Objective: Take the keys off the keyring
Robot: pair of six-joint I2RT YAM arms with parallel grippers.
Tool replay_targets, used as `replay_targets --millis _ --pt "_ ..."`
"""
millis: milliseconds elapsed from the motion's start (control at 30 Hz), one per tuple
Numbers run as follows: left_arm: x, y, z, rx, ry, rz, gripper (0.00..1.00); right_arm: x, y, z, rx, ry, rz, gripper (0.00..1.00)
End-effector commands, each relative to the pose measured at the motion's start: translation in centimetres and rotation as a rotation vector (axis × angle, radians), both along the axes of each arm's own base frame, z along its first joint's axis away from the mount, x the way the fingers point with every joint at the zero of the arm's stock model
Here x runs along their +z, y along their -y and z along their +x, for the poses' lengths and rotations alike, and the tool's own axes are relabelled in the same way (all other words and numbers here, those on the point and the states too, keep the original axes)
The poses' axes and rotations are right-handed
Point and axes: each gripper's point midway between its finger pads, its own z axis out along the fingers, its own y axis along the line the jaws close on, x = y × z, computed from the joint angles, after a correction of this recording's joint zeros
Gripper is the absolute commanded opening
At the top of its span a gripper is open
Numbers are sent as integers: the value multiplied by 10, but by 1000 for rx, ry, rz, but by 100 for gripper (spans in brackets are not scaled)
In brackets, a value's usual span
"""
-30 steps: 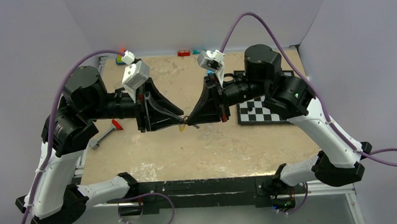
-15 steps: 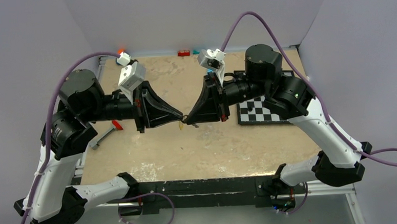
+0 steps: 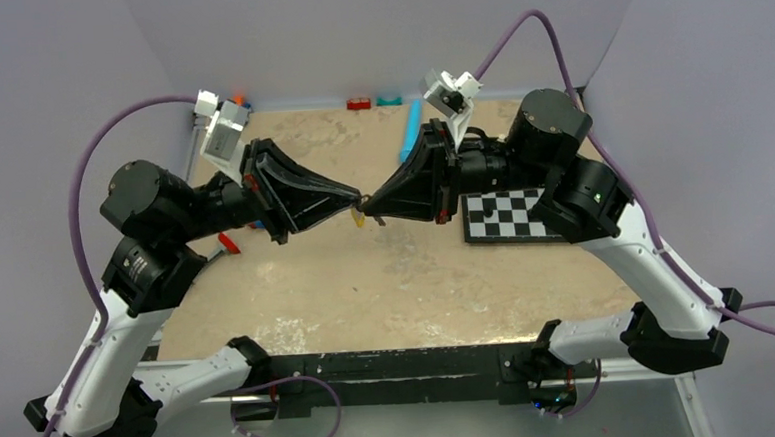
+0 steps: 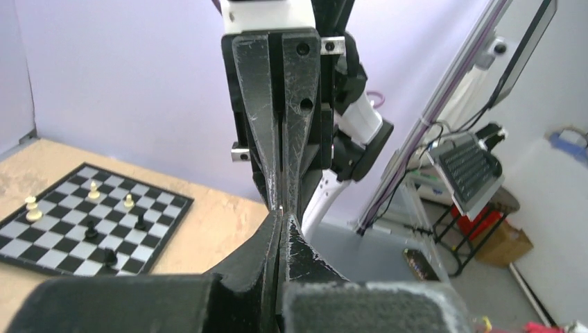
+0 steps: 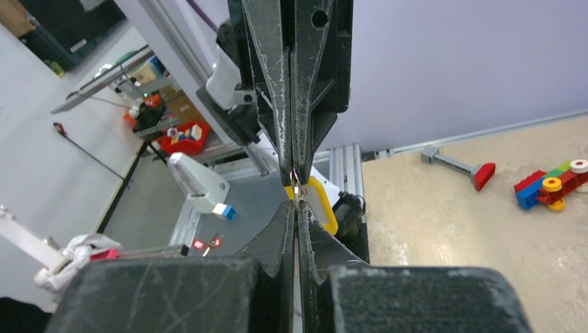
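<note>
My left gripper (image 3: 353, 199) and right gripper (image 3: 370, 207) meet tip to tip above the middle of the table, both shut. Between the tips sits the tiny silver keyring (image 5: 297, 187), pinched from both sides. A key with a yellow head (image 5: 321, 202) hangs from it beside the right gripper's (image 5: 295, 205) tips. From above, the key shows as a yellow speck (image 3: 359, 218) under the tips. In the left wrist view only a small metal glint shows where my left gripper (image 4: 282, 216) touches the right one; the key is hidden there.
A chessboard (image 3: 509, 217) with pieces lies under the right arm. A light-blue cylinder (image 3: 414, 127) rests at the back, near red (image 3: 359, 104) and teal (image 3: 389, 100) blocks. A grey tool with a red head (image 3: 228, 242) and toy blocks (image 5: 551, 187) lie on the left.
The left gripper closed on the keyring at the right gripper's tips. Both arms then drew back and up, carrying the joined tips and hanging key slightly farther from the table's near edge.
</note>
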Motion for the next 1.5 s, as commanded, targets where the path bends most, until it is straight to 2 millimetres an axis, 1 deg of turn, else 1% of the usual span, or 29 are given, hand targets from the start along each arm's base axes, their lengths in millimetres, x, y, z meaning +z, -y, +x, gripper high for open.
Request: replay_targets --millis 0,167,433,700,833,1067,1467 --pt "26 4 9 10 -16 -154 0 22 -9 18 -78 16 90 0" --pt "35 7 14 9 -17 -217 0 23 -12 24 -102 13 95 0" --pt "43 6 23 34 -38 -307 0 29 -14 27 -107 10 129 0" --pt "47 8 29 30 -57 -374 0 33 -15 28 -115 1 155 0" --pt "49 7 31 32 -66 -401 0 31 -16 30 -122 -5 160 0" --pt "47 7 35 38 -84 -430 0 31 -17 32 -129 -9 169 0" --pt "54 3 35 36 -92 -475 0 28 -20 33 -120 -33 175 0"
